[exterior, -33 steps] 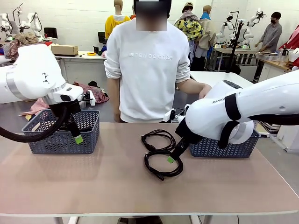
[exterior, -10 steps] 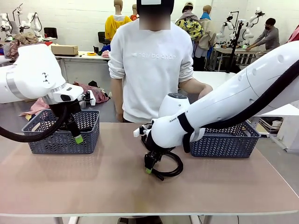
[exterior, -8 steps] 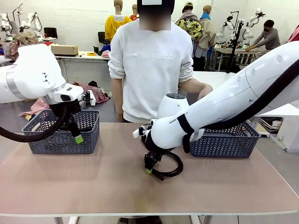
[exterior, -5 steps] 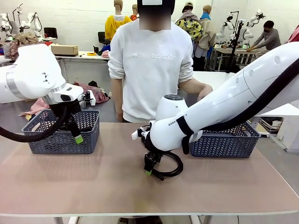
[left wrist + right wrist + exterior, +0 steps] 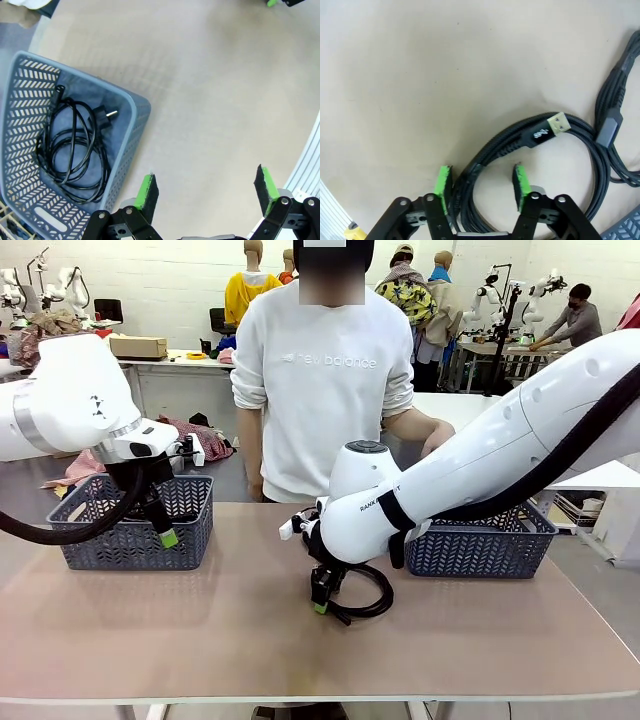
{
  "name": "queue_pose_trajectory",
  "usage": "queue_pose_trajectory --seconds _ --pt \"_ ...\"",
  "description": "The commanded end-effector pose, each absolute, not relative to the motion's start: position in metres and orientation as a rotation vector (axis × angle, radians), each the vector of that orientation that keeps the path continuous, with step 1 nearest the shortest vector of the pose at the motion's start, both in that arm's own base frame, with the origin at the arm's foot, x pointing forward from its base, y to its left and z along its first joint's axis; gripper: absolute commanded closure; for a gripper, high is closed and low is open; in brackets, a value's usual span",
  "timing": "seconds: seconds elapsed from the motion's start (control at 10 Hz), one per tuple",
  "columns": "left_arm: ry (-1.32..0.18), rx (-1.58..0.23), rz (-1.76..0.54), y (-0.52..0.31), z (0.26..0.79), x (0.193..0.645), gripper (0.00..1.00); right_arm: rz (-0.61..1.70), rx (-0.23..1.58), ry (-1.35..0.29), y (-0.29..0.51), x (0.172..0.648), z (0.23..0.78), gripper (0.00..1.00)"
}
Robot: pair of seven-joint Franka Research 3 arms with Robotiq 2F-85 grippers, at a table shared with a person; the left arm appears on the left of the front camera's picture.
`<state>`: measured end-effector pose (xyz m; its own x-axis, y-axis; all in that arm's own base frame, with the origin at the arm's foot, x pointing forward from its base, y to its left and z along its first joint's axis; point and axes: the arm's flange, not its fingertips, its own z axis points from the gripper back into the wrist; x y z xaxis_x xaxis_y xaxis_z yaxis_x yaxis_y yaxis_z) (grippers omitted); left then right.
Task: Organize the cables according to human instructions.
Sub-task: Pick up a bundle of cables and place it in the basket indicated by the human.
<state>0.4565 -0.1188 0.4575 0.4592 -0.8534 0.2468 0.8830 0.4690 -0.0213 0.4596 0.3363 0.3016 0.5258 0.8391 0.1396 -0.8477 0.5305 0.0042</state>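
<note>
Nearest to us, at the middle of the counter (image 5: pixel 200 640), the right tool (image 5: pixel 320 602) is down on a coiled black cable (image 5: pixel 368 592). In its wrist view the green pads (image 5: pixel 443 186) stand half-closed on either side of the coil's strands, one pad against them and bare counter showing beside the other — so we judge the tool to be straddling the cable, not yet clenched on it. The coil's USB plug (image 5: pixel 558 122) lies flat just beyond the pads, and a second loop (image 5: pixel 609 131) lies close beside the coil. Farther back on the left, the left tool (image 5: pixel 165 532) hangs released, jaws wide and holding nothing, by the near wall of the left basket (image 5: pixel 100 540), where another cable (image 5: pixel 75 155) already lies coiled. The right basket (image 5: pixel 480 552) stands behind the right arm; what it holds we cannot tell. At the far side a person (image 5: pixel 320 390) stands with one hand (image 5: pixel 436 435) held forward. As we read it, one cable is sorted and one is about to be taken.
</note>
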Motion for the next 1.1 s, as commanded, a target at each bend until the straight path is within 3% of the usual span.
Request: queue_pose_trajectory --seconds 0.0,0.4,0.5,1.0 --pt "-0.206 -0.154 -1.077 -0.116 0.459 0.456 0.00 0.986 0.047 -0.141 0.345 0.461 0.302 0.56" --pt "-0.206 -0.154 -1.077 -0.116 0.459 0.456 0.00 1.000 0.080 -0.155 0.345 0.459 0.302 0.95" --pt "-0.206 -0.154 -1.077 -0.116 0.459 0.456 0.00 1.008 0.086 -0.147 0.347 0.455 0.305 1.00" --pt "-0.206 -0.154 -1.077 -0.116 0.459 0.456 0.00 1.087 0.043 -0.122 0.343 0.426 0.365 1.00"
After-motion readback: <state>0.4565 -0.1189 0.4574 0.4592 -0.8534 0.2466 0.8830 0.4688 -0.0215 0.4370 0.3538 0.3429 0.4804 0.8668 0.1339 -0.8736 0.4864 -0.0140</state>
